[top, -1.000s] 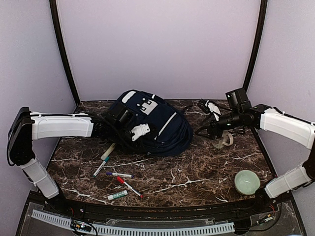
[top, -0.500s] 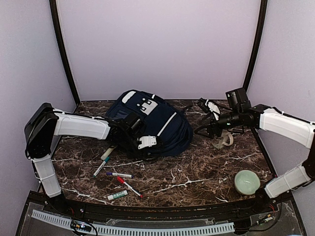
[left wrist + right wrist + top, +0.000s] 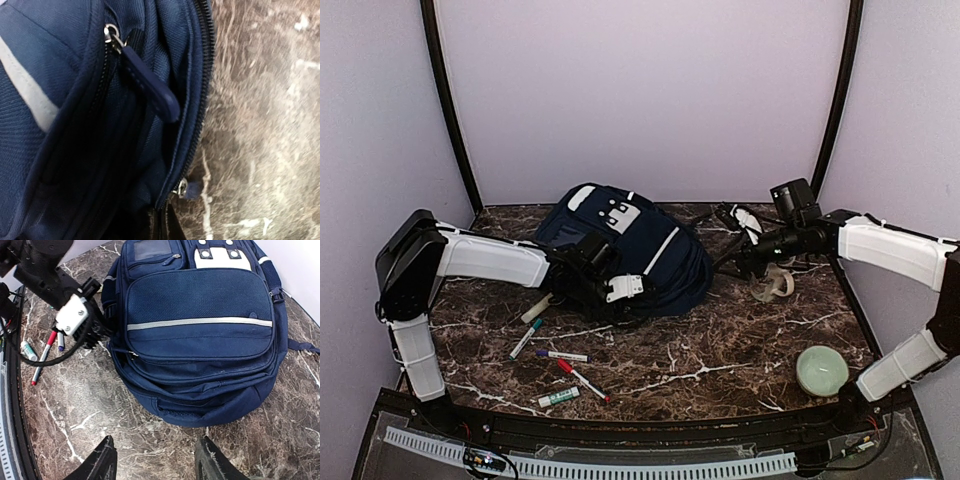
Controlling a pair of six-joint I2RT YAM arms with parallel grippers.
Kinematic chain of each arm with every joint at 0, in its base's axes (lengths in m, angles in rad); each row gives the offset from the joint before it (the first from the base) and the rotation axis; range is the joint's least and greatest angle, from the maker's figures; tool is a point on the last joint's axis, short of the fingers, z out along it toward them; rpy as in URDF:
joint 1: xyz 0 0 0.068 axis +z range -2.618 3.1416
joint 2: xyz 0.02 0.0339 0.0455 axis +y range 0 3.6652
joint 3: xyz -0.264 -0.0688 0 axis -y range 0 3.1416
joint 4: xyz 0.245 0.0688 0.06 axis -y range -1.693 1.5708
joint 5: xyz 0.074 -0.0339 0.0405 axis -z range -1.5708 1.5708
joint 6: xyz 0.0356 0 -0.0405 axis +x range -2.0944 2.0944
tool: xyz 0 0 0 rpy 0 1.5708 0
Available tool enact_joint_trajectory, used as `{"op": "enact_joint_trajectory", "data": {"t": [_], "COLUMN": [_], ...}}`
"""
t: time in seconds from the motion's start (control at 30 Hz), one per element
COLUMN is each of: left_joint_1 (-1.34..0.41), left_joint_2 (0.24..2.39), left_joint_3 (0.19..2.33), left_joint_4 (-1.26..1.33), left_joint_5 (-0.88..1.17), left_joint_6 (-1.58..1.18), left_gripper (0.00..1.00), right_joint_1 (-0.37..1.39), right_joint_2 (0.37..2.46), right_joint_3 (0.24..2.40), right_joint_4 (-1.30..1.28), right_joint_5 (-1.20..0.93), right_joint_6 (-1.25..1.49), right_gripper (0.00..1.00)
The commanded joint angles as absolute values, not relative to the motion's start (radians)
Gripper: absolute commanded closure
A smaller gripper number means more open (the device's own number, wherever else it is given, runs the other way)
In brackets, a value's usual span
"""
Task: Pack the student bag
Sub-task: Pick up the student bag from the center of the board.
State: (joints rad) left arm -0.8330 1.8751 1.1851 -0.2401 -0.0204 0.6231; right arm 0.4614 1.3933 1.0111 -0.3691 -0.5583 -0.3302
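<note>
Top: high, over table [image 3: 720, 350]. Left wrist: very close on student bag [image 3: 60, 75], probably side. Right wrist: farther, same bag.

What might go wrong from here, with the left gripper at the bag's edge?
1. The left gripper is shut at the edge of the student bag, yet the zipper pull hangs free in its wrist view; it may have pinched only fabric, so pulling could drag the bag instead of unzipping.
2. The right gripper is open and off the bag, so the unbraced bag may slide onto the markers.
</note>
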Motion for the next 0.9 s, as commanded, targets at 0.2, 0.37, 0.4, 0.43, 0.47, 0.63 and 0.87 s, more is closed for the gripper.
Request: {"op": "enact_joint_trajectory", "data": {"t": [0.2, 0.37, 0.4, 0.43, 0.47, 0.63, 0.87], "left_joint_1": [-0.814, -0.768, -0.753, -0.736, -0.717, -0.67, -0.666], "left_joint_2": [1.754, 1.755, 1.757, 1.757, 1.757, 1.755, 1.771], "left_joint_3": [1.158, 1.148, 1.147, 1.141, 1.136, 1.126, 1.135], "left_joint_4": [0.017, 0.128, 0.151, 0.18, 0.213, 0.296, 0.32], "left_joint_5": [0.28, 0.424, 0.464, 0.5, 0.539, 0.625, 0.704], "left_joint_6": [0.389, 0.229, 0.19, 0.151, 0.109, 0.017, -0.037], "left_gripper": [1.0, 1.0, 1.0, 1.0, 1.0, 1.0, 1.0], "right_joint_1": [0.611, 0.689, 0.705, 0.718, 0.732, 0.761, 0.799], "right_joint_2": [1.46, 1.576, 1.607, 1.629, 1.647, 1.69, 1.815], "right_joint_3": [1.098, 1.145, 1.161, 1.177, 1.181, 1.159, 1.227], "right_joint_4": [-0.396, -0.403, -0.398, -0.387, -0.374, -0.215, -0.185], "right_joint_5": [-0.435, -0.426, -0.427, -0.427, -0.423, -0.368, -0.337], "right_joint_6": [-0.232, -0.158, -0.144, -0.133, -0.126, -0.098, -0.072], "right_gripper": [0.54, 0.59, 0.6, 0.61, 0.62, 0.63, 0.64]}}
